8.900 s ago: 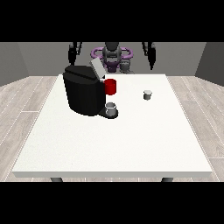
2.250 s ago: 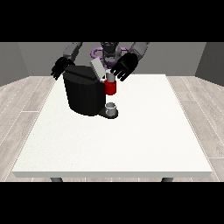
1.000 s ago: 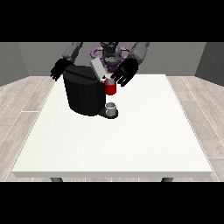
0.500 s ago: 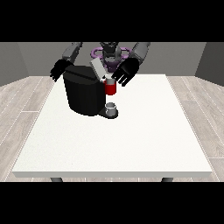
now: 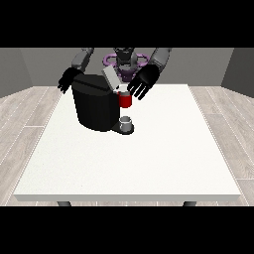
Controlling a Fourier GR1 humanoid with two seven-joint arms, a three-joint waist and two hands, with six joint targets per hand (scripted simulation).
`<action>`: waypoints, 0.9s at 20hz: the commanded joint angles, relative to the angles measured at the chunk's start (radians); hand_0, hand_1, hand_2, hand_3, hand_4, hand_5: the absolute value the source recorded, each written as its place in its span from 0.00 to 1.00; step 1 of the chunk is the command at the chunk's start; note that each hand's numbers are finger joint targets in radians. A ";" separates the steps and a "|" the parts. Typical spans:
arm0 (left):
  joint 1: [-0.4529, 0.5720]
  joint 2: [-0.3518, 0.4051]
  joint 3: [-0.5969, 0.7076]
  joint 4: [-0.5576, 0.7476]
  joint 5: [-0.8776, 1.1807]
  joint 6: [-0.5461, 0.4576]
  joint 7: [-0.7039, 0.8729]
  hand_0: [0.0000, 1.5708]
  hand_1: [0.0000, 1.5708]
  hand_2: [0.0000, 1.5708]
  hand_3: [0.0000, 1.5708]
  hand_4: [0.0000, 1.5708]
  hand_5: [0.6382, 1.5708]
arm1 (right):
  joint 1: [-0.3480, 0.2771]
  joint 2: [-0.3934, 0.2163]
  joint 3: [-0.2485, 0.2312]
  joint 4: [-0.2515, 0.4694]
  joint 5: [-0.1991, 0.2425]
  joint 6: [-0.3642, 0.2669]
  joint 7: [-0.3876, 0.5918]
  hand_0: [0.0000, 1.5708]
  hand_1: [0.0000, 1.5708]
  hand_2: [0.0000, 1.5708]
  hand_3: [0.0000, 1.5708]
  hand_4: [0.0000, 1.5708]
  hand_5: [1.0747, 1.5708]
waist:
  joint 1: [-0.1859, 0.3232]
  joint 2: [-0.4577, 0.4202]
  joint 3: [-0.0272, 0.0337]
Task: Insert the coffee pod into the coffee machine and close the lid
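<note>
Since the earlier frames both hands have come in and the coffee pod has gone from the table to the brew head: the hand at the view's right [image 5: 143, 82] stays just above the red brew head [image 5: 125, 100] of the black coffee machine [image 5: 96, 103], fingers still at the pod, lowering it in. Its grey lid [image 5: 110, 78] stands tilted open. At the far left of the machine, the hand at the view's left [image 5: 68, 79] hangs with relaxed fingers above the white table [image 5: 149, 158], while a small grey cup [image 5: 126, 122] sits on the drip base.

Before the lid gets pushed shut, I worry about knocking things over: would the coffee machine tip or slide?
Probably not. The coffee machine is a broad, squat black block sitting flat on the table, so it looks heavy and stable. Its raised lid is thin and sticks up at a slant, so it should swing easily. The hand at the view's right hovers beside the lid with its fingers at the pod.
</note>
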 commanded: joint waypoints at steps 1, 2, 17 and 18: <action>-0.019 -0.003 -0.029 0.008 -0.037 -0.018 0.026 0.00 0.00 0.00 0.00 0.00 1.00 | -0.046 -0.008 -0.010 0.015 0.002 -0.008 0.006 0.00 0.00 0.00 0.00 0.30 1.00 | 0.001 0.013 -0.0013; 0.041 -0.011 -0.038 0.017 -0.040 -0.021 0.000 0.00 0.00 0.00 0.00 0.00 1.00 | 0.023 -0.015 0.007 0.003 0.016 0.003 0.005 0.00 0.00 0.00 0.00 0.30 1.00 | 0.001 -0.023 -0.0015; 0.093 -0.063 -0.046 -0.055 -0.052 -0.040 0.003 0.00 0.00 0.00 0.00 0.00 1.00 | 0.016 -0.031 -0.080 0.106 -0.034 -0.011 -0.027 0.00 0.00 0.00 0.00 0.27 1.00 | 0.094 -0.110 -0.0014; 0.064 -0.041 -0.022 -0.039 -0.039 -0.064 0.024 0.00 0.00 0.00 0.00 0.00 1.00 | 0.080 0.014 -0.010 0.088 0.015 -0.020 -0.065 0.00 0.00 0.00 0.00 0.26 1.00 | 0.060 -0.119 -0.0014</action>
